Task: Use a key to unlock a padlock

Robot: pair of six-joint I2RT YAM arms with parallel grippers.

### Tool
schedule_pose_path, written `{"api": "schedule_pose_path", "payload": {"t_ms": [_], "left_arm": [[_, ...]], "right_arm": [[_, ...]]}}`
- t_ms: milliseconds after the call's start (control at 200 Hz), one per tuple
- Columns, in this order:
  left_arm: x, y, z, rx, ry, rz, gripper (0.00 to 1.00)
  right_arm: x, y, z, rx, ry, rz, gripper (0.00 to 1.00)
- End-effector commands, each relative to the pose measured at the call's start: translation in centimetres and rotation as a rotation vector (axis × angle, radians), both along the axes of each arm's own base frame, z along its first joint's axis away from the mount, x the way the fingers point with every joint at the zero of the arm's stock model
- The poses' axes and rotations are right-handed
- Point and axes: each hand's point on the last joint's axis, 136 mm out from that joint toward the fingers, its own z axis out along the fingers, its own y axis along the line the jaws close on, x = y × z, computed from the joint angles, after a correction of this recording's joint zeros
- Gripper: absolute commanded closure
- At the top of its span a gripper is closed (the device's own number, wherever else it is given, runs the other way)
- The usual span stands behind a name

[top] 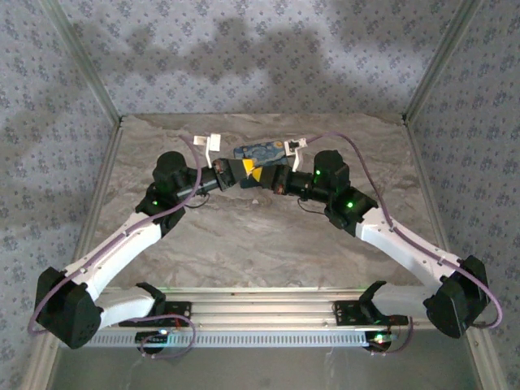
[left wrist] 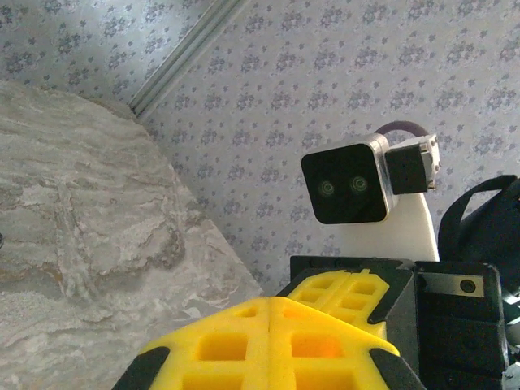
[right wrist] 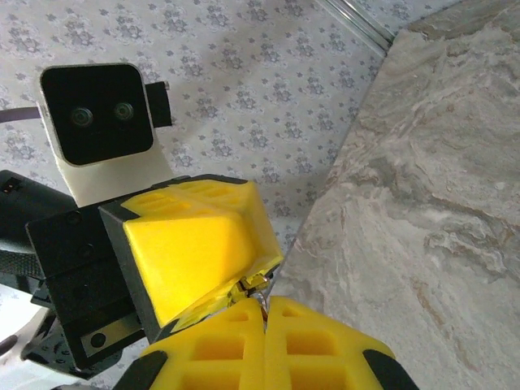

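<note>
- Small brass-coloured metal piece: thin and shiny, showing in the right wrist view at the point where the two sets of yellow fingers meet. Too small to tell whether it is key or padlock.
- It sits at the tip of the seam between the right gripper fingers and touches the tip of the left gripper. Cannot tell which of them holds it.
- Right gripper: yellow fingers pressed flat together, only a seam between them; clenched.
- Left gripper: in its own wrist view the yellow fingers also meet along a closed seam; clenched. Nothing shows between them there.
- Top view: the two grippers meet tip to tip above the table, near the middle of its far edge, arms angled inward from both near corners.
- Blue patterned object: pale markings on dark blue, just beyond the gripper tips, towards the far edge. Cannot tell what it is.
- Table surface is marbled grey-beige. Walls on three sides carry a small floral print.
- Each wrist view shows the other arm's camera: a black square housing on a white mount.
</note>
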Motion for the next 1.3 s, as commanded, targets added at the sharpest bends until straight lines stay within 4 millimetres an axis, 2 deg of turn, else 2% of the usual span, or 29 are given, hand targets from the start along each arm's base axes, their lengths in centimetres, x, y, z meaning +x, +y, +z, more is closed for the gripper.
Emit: {"api": "schedule_pose_path", "payload": {"t_ms": [0, 65, 110, 175, 235, 255, 260, 270, 330, 390, 520, 675, 984, 1294], "left_arm": [[-0.5, 0.2, 1.4, 0.018, -0.046, 0.001, 0.97], [-0.5, 0.6, 1.1, 0.047, -0.045, 0.026, 0.67], [-0.5, 1.1, 0.7, 0.084, -0.050, 0.050, 0.53], [-0.7, 2.2, 0.3, 0.148, -0.066, 0.100, 0.42], [-0.7, 3.6, -0.2, 0.200, -0.078, 0.155, 0.38], [-0.8, 4.1, -0.3, 0.213, -0.086, 0.170, 0.37], [-0.8, 4.2, -0.3, 0.214, -0.085, 0.173, 0.37], [-0.8, 4.4, -0.3, 0.218, -0.087, 0.179, 0.37], [-1.2, 5.5, -0.3, 0.227, -0.109, 0.196, 0.36], [-2.0, 5.8, 0.0, 0.221, -0.151, 0.166, 0.36], [-5.2, 4.0, 1.3, 0.183, -0.301, -0.043, 0.34], [-6.5, 2.6, 1.3, 0.147, -0.310, -0.166, 0.33], [-7.8, -0.3, 0.0, 0.120, -0.244, -0.334, 0.37], [-7.9, -0.9, -0.5, 0.103, -0.221, -0.378, 0.46]], "right_arm": [[-0.3, -0.7, 1.9, -0.021, -0.052, 0.000, 1.00], [-0.2, -1.1, 1.0, -0.083, -0.028, -0.002, 1.00], [-0.2, -1.6, 0.4, -0.135, -0.015, -0.003, 1.00], [-0.2, -2.4, -0.8, -0.219, 0.007, 0.002, 1.00], [-0.4, -3.1, -1.7, -0.297, 0.007, 0.019, 1.00], [-0.7, -3.3, -2.6, -0.337, 0.010, 0.031, 1.00], [-0.6, -3.3, -2.1, -0.337, -0.002, 0.032, 1.00], [-0.6, -3.4, -1.6, -0.341, -0.018, 0.033, 1.00], [-1.2, -3.8, -2.3, -0.400, -0.003, 0.058, 1.00], [-1.9, -3.6, -2.2, -0.428, -0.031, 0.115, 1.00], [-3.4, -3.0, -0.9, -0.401, -0.107, 0.228, 1.00], [-4.9, -2.2, 1.0, -0.339, -0.172, 0.331, 1.00], [-5.1, -2.0, 2.4, -0.293, -0.201, 0.352, 1.00], [-5.2, -1.9, 2.8, -0.270, -0.212, 0.367, 1.00]]}}
